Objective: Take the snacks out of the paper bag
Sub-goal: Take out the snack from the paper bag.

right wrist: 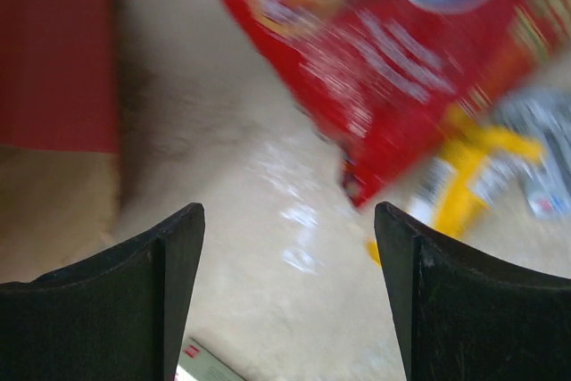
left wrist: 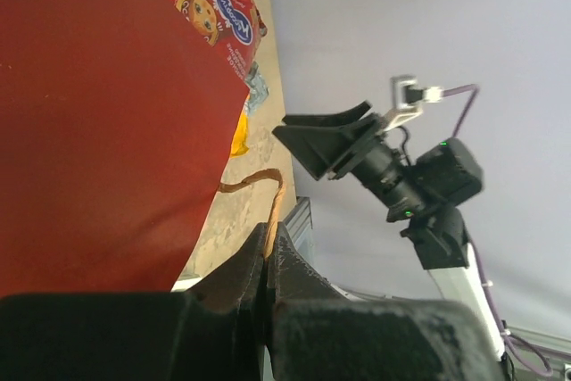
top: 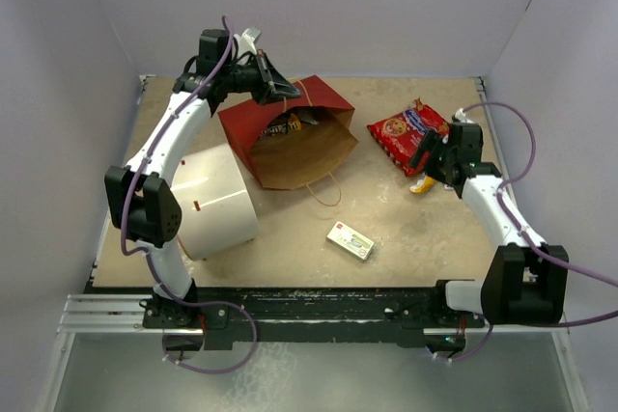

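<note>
At 11 o'clock on the table (top: 415, 238), the paper bag (top: 290, 147) lies on its side, red face up, kraft mouth open toward 5 o'clock. The left pincer (top: 283, 94) is at the bag's far rim, clamped tight on one twisted handle (left wrist: 268, 186); the wrist view shows both fingers (left wrist: 290, 260) pressed together on the cord. The second handle (top: 328, 190) lies loose on the table at the mouth edge. A few snacks (top: 288, 123) sit just inside the bag.

The cookie bag (top: 406, 130) lies flat at 2 o'clock, well apart from the paper bag, with a bare strip of table between them. A yellow pack (top: 421, 184) is just beside its near corner. The right pincer (top: 430, 156) hangs over that near edge, spread wide and holding nothing; its wrist view shows bare table between the fingers.

The white cylinder (top: 217, 202) lies on its side at 9 o'clock, just beside the bag's left corner; I can't tell if they touch. The white-and-green box (top: 350, 240) sits at 6 o'clock with bare table all round. Walls (top: 319, 16) close the 9, 12 and 3 o'clock edges.
</note>
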`<state>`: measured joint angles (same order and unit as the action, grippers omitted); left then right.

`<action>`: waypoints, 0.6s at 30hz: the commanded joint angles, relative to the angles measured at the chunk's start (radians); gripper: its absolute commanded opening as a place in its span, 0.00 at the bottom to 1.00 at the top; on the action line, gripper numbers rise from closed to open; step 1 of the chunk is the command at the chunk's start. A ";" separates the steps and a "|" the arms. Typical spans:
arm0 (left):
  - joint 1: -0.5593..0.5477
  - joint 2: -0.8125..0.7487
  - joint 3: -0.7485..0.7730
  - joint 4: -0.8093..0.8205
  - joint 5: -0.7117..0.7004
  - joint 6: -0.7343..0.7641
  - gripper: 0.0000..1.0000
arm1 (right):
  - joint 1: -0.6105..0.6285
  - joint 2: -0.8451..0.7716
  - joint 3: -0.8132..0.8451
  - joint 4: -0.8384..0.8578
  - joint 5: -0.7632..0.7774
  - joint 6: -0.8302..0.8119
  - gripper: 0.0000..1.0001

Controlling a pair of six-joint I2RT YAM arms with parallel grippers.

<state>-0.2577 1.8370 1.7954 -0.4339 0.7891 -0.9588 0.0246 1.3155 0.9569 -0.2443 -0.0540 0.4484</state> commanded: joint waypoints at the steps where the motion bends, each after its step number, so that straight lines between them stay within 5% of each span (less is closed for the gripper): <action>1: -0.005 -0.007 0.041 0.043 0.007 -0.009 0.00 | 0.147 0.101 0.231 0.065 -0.164 -0.165 0.78; 10: -0.005 -0.015 0.040 0.047 -0.003 -0.014 0.00 | 0.526 0.155 0.214 0.310 -0.284 -0.397 0.79; 18: -0.005 -0.028 0.027 0.029 0.002 -0.009 0.00 | 0.674 0.170 0.069 0.583 -0.363 -0.829 0.80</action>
<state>-0.2577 1.8370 1.7954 -0.4343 0.7811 -0.9596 0.6693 1.4876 1.0428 0.1539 -0.3748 -0.0757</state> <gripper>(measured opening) 0.006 0.789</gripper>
